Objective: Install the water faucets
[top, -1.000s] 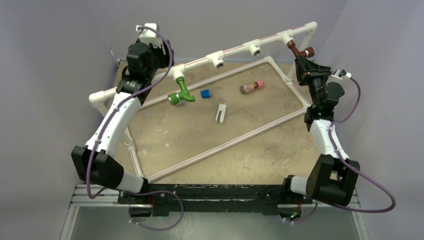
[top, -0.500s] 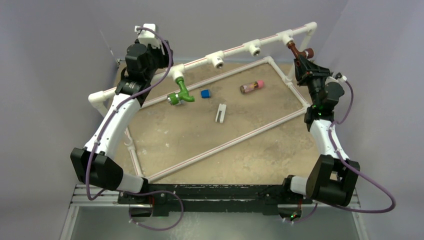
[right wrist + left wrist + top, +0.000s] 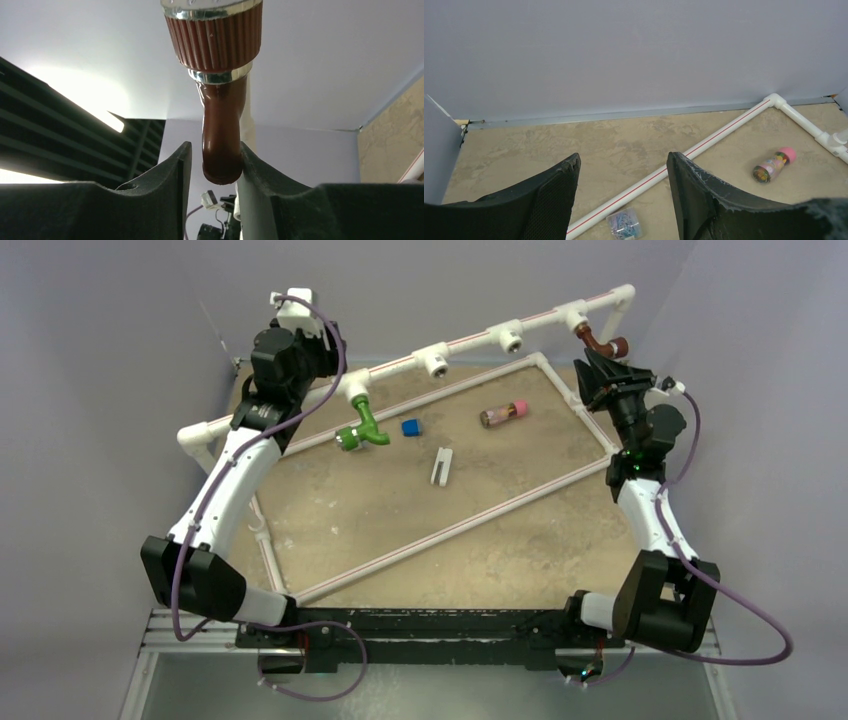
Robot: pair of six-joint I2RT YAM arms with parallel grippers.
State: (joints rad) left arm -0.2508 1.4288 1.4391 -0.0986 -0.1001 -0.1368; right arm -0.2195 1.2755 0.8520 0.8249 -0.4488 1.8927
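Note:
The dark reddish-brown water faucet [image 3: 598,341] sticks out of the far-right tee [image 3: 574,312] of the raised white pipe. In the right wrist view its ribbed knob [image 3: 215,35] is at the top and its spout [image 3: 221,145] hangs between my fingers. My right gripper [image 3: 594,364] [image 3: 215,147] is open around that spout, with a gap at the left finger while the right finger [image 3: 260,170] touches it. The green water faucet [image 3: 362,426] hangs from the left tee [image 3: 355,388]. My left gripper [image 3: 318,358] [image 3: 623,156] is open and empty, up and left of the green one.
Two open tees [image 3: 435,361] [image 3: 510,337] sit on the raised pipe. On the sandy floor lie a brownish bottle with a pink cap [image 3: 503,412] [image 3: 772,166], a small blue clip box [image 3: 410,427] [image 3: 625,223] and a white clip [image 3: 441,465]. A low white pipe frame [image 3: 450,530] borders them.
My right gripper's jaws have parted from the brown faucet, and the wrist has turned slightly. The left arm and both faucets have stayed where they were.

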